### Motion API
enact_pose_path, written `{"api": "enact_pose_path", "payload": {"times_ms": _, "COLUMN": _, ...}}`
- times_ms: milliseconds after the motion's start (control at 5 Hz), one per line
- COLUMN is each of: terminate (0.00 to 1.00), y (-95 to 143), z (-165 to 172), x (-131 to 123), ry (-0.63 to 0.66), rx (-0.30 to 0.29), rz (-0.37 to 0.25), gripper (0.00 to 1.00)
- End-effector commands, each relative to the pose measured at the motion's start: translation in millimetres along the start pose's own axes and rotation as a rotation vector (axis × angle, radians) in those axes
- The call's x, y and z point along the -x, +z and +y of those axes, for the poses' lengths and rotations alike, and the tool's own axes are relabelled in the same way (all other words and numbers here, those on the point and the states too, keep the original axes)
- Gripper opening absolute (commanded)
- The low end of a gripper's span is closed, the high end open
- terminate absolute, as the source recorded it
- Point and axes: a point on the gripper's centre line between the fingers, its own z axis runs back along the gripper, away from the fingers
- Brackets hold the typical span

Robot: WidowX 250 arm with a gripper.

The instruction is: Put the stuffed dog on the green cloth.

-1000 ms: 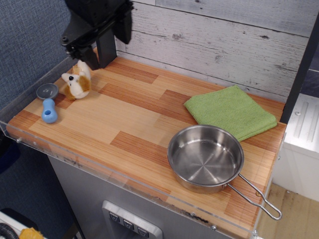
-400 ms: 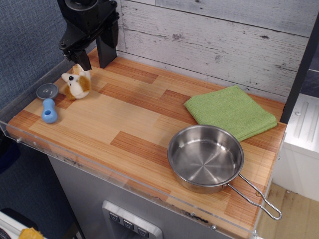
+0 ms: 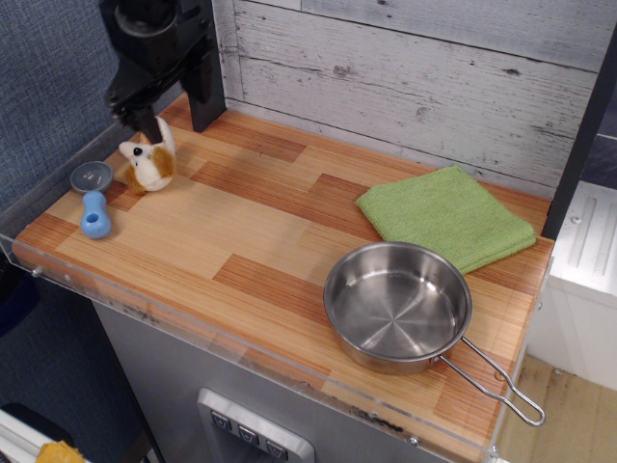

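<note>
observation.image | stuffed dog (image 3: 148, 164) at 10 o'clock: light, soft, grasp torso | gripper (image 3: 145, 116) above, jaw state unclear

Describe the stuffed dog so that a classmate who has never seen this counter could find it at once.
Start at the wooden counter and go to its far left corner, under the black pincer. There sits the stuffed dog, a small fluffy toy in white and orange-brown with black eyes. Its neighbour, the blue-handled scoop, is smooth and hard; the dog alone is furry.
</note>
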Motion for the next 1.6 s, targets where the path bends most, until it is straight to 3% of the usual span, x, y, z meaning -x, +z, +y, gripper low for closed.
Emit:
{"api": "enact_pose_path", "payload": {"times_ms": 0, "terminate": 0.00, "y": -5.5, "z": 10.9, "x": -14.7, "ry": 0.004, "rx": -0.011, "rz": -0.006, "gripper": 1.00}}
{"api": "enact_pose_path", "payload": {"times_ms": 400, "terminate": 0.00, "y": -21.3, "z": 19.6, "x": -9.4, "ry": 0.003, "rx": -0.039, "rz": 0.032, "gripper": 1.00}}
{"api": "enact_pose_path", "payload": {"times_ms": 600, "terminate": 0.00, "y": -27.1, "z": 22.6, "x": -5.5, "ry": 0.008, "rx": -0.044, "rz": 0.034, "gripper": 0.00}}
{"api": "enact_pose_path", "payload": {"times_ms": 1000, "terminate": 0.00, "y": -24.7, "z": 21.6, "x": -4.0, "ry": 0.001, "rx": -0.037, "rz": 0.006, "gripper": 0.00}}
{"api": "enact_pose_path", "payload": {"times_ms": 1400, "terminate": 0.00, "y": -0.5, "z": 4.9, "x": -3.6, "ry": -0.015, "rx": 0.009, "rz": -0.015, "gripper": 0.00}}
